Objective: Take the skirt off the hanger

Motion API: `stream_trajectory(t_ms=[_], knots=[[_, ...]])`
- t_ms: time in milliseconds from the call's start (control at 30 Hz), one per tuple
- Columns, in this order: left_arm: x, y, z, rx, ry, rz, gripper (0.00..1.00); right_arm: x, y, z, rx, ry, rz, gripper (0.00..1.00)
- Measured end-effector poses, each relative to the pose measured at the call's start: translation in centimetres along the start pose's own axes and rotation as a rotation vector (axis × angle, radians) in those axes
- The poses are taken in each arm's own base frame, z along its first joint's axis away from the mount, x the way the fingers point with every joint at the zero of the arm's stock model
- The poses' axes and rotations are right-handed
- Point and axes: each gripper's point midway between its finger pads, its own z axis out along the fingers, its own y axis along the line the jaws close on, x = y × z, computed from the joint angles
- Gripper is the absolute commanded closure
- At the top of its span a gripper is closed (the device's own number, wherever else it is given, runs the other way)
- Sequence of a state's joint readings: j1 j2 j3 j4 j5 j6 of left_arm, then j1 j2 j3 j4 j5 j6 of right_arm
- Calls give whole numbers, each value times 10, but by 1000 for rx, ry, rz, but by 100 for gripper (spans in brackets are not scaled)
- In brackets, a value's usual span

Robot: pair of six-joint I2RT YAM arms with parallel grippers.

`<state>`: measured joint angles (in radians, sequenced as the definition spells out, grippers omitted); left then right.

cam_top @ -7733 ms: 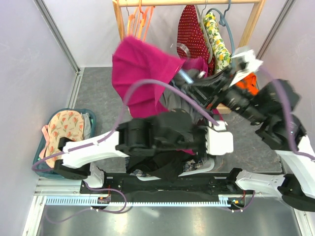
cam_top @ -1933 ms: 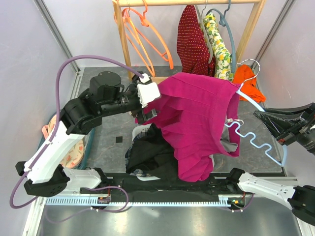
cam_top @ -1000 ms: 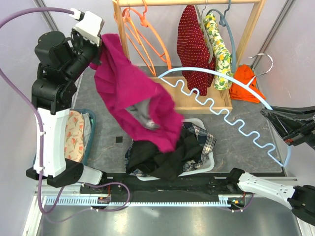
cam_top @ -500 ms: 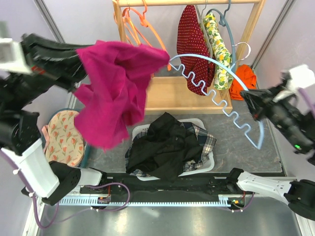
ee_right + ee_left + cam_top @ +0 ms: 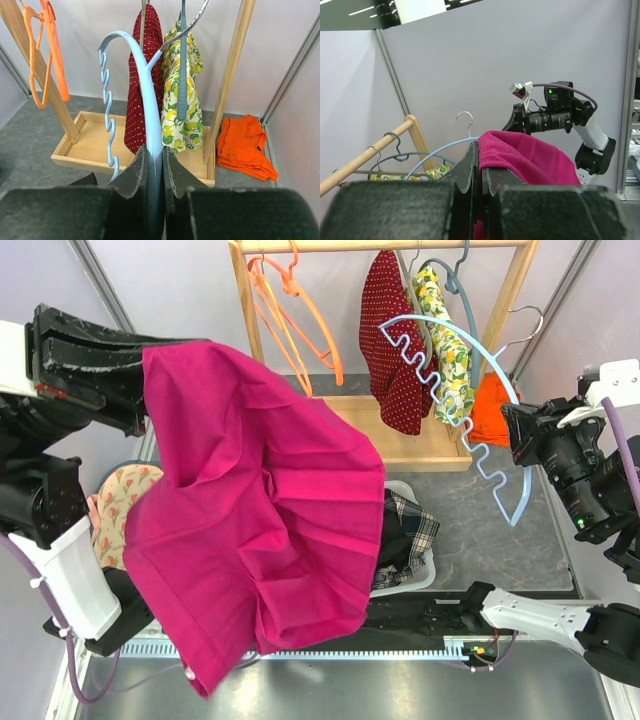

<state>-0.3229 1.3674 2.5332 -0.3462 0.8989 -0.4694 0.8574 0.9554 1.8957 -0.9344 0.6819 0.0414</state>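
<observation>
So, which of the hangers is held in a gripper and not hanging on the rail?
The light blue hanger with the wavy bar: the right gripper is shut on it. The orange hangers and the grey-blue hanger hang from the wooden rail.

The magenta pleated fabric skirt (image 5: 262,540) is off its hanger. It hangs spread and rumpled in the air, one edge pinched in the left hand (image 5: 479,165). The pale blue plastic hanger (image 5: 151,112), with a wavy lower bar and metal hook, is bare and tilted. The right hand (image 5: 153,157) clamps its arc, well apart from the skirt.
</observation>
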Motion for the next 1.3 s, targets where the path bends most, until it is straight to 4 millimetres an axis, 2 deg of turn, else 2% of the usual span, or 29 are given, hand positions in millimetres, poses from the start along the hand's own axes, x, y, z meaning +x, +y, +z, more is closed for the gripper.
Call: stream_trajectory(t_ms=[233,400,467,600,700,833,967,1033,1200,1300], knots=[[7,29,13,-34,-25,-1,98,6,6,6,-7,11,2,100],[26,46,29,-41,-26,-70,98,11,9,10,-6,9,3,100],[40,43,42,-18,-22,-128,98,11,10,11,-6,7,4,100],[75,17,71,57,23,-224,98,17,13,17,1,12,-3,100],[101,13,79,58,71,-239,98,21,15,20,9,20,-10,100],[172,7,80,37,231,-277,98,25,16,24,19,27,-17,100],[274,-5,66,2,481,-285,98,25,18,28,21,25,-20,100],[325,-9,54,-20,626,-270,98,24,20,30,20,21,-22,100],[429,-15,15,-27,958,-170,98,25,23,35,23,17,-31,100],[490,-32,-30,24,1158,-97,98,30,23,37,26,24,-41,100]])
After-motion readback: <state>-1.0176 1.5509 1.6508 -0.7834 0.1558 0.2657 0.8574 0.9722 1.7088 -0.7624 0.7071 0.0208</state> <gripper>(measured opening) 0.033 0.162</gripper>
